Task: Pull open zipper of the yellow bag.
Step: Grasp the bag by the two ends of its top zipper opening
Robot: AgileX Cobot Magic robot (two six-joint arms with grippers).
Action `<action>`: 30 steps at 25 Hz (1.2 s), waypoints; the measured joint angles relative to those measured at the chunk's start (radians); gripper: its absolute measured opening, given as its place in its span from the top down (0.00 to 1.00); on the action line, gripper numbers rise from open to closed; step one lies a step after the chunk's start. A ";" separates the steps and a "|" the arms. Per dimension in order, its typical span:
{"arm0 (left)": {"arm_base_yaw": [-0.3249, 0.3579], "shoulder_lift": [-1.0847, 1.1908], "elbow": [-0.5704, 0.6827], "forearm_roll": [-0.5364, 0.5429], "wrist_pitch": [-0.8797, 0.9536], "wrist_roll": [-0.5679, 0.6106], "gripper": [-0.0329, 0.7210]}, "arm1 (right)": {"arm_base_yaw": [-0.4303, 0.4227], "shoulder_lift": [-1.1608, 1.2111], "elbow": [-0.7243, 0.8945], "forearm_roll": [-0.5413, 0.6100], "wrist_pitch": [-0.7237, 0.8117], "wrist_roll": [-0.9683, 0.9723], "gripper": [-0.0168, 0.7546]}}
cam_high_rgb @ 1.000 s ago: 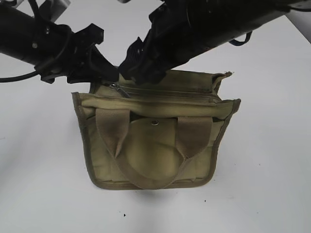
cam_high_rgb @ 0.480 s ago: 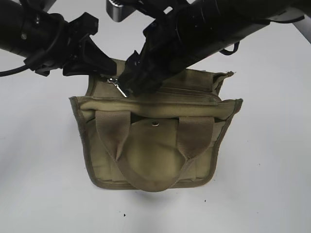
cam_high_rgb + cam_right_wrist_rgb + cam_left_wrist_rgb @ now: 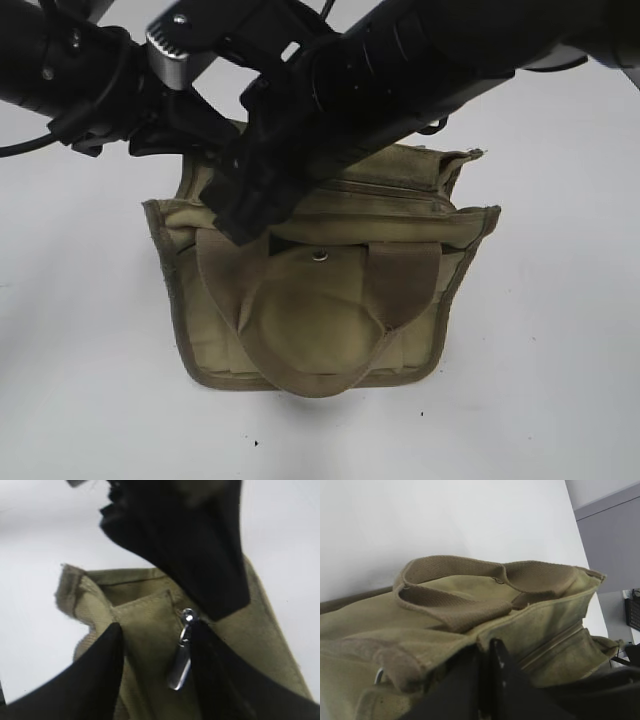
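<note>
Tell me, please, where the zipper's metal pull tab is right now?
In the right wrist view, the pull tab hangs between the right gripper's open jaws, against the yellow bag.

Olive-yellow bag (image 3: 330, 320), silvery pull tab (image 3: 181, 665), white table (image 3: 560, 300).

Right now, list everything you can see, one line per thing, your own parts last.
bag: one, olive-yellow canvas, upright on the table
handles: two, olive webbing, on the bag
snap: one, metal, on the bag's front
zipper pull: one, silvery, hanging at the bag's top edge
table: one, white, under the bag
left gripper: one, black, shut on the bag's fabric
right gripper: one, black, jaws either side of the zipper pull, not yet closed
</note>
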 joint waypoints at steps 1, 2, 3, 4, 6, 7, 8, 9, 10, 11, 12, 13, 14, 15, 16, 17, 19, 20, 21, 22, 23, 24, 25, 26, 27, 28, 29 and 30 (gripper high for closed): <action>0.000 0.000 0.000 0.000 0.000 0.000 0.95 | 0.001 0.001 0.000 0.000 0.000 -0.003 0.52; 0.000 0.000 0.000 0.000 0.000 0.000 0.95 | 0.003 0.002 0.000 -0.004 0.000 -0.005 0.52; 0.000 0.000 0.000 0.000 0.000 0.000 0.95 | 0.003 0.002 0.000 -0.011 0.000 -0.006 0.52; 0.000 0.000 0.000 0.000 0.001 0.000 0.95 | 0.003 0.002 0.000 -0.018 0.000 -0.007 0.52; 0.000 0.000 0.000 0.000 0.001 0.000 0.95 | 0.002 0.002 0.000 -0.030 -0.001 -0.006 0.52; 0.000 0.000 0.000 0.000 0.001 0.000 0.95 | 0.002 0.002 0.000 -0.032 -0.002 0.002 0.52; 0.000 0.000 0.000 0.000 0.001 0.000 0.95 | 0.002 0.000 0.000 -0.032 -0.002 0.013 0.52; 0.000 0.000 0.000 0.000 0.001 0.000 0.95 | 0.002 -0.003 0.000 -0.034 -0.003 0.024 0.52; 0.000 0.000 0.000 0.000 0.002 0.000 0.95 | 0.002 -0.012 0.000 -0.035 -0.009 0.032 0.52; 0.000 0.000 0.000 0.000 0.003 0.000 0.95 | 0.002 -0.020 0.000 -0.036 -0.020 0.036 0.53; 0.000 -0.001 0.000 0.000 0.004 0.000 0.95 | 0.002 -0.027 0.000 -0.038 -0.033 0.038 0.53; 0.000 -0.001 0.000 0.000 0.006 0.000 0.95 | 0.002 -0.030 0.000 -0.039 -0.045 0.040 0.53; 0.000 -0.001 0.000 0.000 0.007 0.000 0.95 | 0.002 -0.030 0.000 -0.040 -0.055 0.041 0.53; 0.000 -0.002 0.000 0.000 0.008 0.000 0.95 | 0.002 -0.026 0.000 -0.046 -0.058 0.042 0.53; 0.000 -0.002 0.000 0.001 0.008 0.000 0.95 | 0.002 -0.019 -0.001 -0.056 -0.057 0.042 0.53; 0.000 -0.002 0.000 0.001 0.008 0.000 0.95 | 0.002 -0.007 -0.001 -0.072 -0.053 0.043 0.53; 0.000 -0.002 0.000 0.001 0.009 0.000 0.95 | 0.002 0.017 -0.001 -0.101 -0.043 0.052 0.53; 0.000 -0.002 0.000 0.008 0.009 0.000 0.95 | 0.002 0.026 -0.001 -0.108 -0.043 0.057 0.53; 0.000 -0.002 0.000 0.012 0.009 0.000 0.95 | 0.002 0.030 -0.001 -0.110 -0.043 0.060 0.53; 0.000 -0.002 0.000 0.013 0.008 0.000 0.95 | 0.002 0.034 -0.001 -0.112 -0.044 0.061 0.53; 0.000 -0.002 0.000 0.015 0.008 0.000 0.95 | 0.002 0.036 -0.002 -0.116 -0.044 0.063 0.54; 0.000 -0.002 0.000 0.015 0.008 0.000 0.95 | -0.002 0.037 -0.002 -0.121 -0.042 0.064 0.55; 0.000 -0.002 0.000 0.016 0.008 0.000 0.95 | -0.005 0.037 -0.002 -0.126 -0.036 0.068 0.58; 0.000 -0.004 0.000 0.017 0.008 0.000 0.95 | -0.011 0.037 -0.002 -0.129 -0.024 0.072 0.61; 0.000 -0.004 0.000 0.017 0.008 0.000 0.95 | -0.019 0.037 -0.002 -0.129 -0.012 0.078 0.64; 0.000 -0.004 0.000 0.017 0.007 0.000 0.95 | -0.026 0.037 -0.002 -0.130 0.003 0.085 0.67; 0.000 -0.004 0.000 0.017 0.007 0.000 0.95 | -0.034 0.037 -0.002 -0.132 0.019 0.089 0.69; 0.000 -0.005 0.000 0.017 0.007 0.000 0.95 | -0.039 0.037 -0.002 -0.132 0.030 0.092 0.70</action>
